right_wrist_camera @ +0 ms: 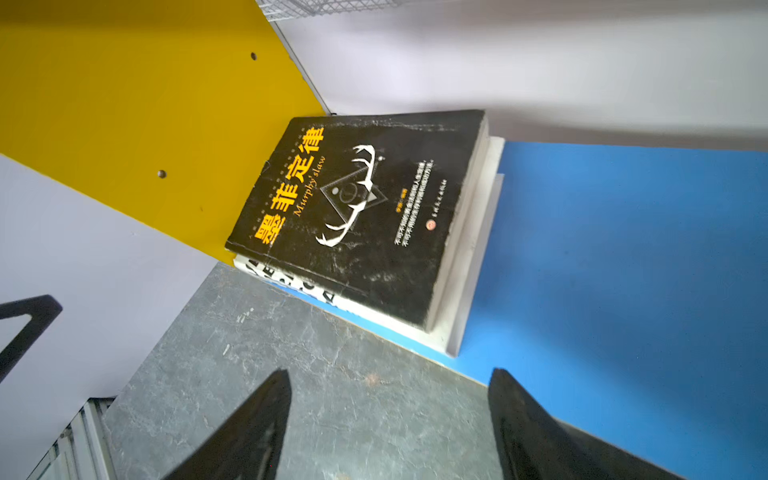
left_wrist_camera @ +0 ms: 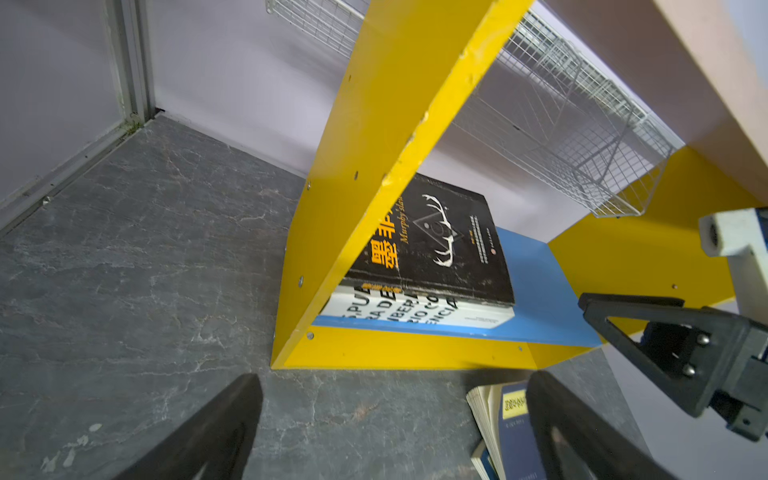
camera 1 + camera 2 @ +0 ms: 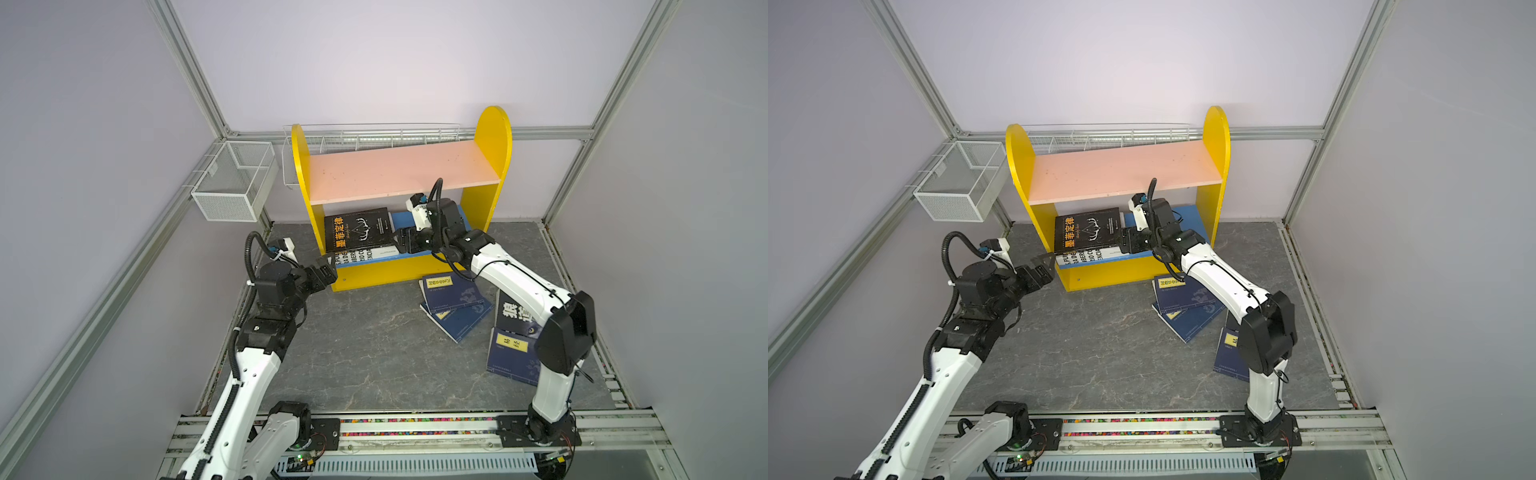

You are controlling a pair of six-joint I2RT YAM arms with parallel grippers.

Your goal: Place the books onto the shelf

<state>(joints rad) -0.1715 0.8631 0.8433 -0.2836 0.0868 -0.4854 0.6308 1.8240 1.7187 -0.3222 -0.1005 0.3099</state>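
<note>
Black paperback [image 1: 365, 208] with orange title lies flat on a thick white paperback [image 2: 415, 309] on the blue lower board [image 1: 623, 249] of the yellow shelf [image 3: 494, 137], just ahead of the right end effector [image 1: 388, 372], which is parted and seemingly clear of it. Left end effector [image 2: 395, 376] gapes empty; navy paperbacks [image 3: 453, 291] lie off to its right.

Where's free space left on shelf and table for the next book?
Pink upper board: bare throughout. Blue lower board: free from book stack to its right end, right claw at the front edge. Middle of the table bare; navy books crowd its right side.
</note>
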